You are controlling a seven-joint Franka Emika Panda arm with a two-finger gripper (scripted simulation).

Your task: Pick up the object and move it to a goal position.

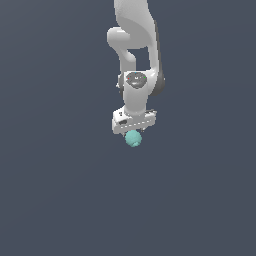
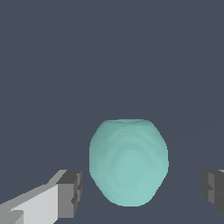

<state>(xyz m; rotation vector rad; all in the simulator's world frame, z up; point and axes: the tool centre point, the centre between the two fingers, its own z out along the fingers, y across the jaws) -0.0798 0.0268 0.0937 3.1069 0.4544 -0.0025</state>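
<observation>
Object [image 1: 133, 139], a small teal lumpy ball, sits in the exterior view just under the white gripper [image 1: 133, 131], whose body hides the fingers there. In the wrist view the ball [image 2: 128, 162] lies between the two dark finger pads [image 2: 70, 192], with a gap on each side, so the fingers are spread and touch nothing. This looks like the end of the approach; next the fingers should close squarely on the ball before any lift toward the goal, which no view shows.
</observation>
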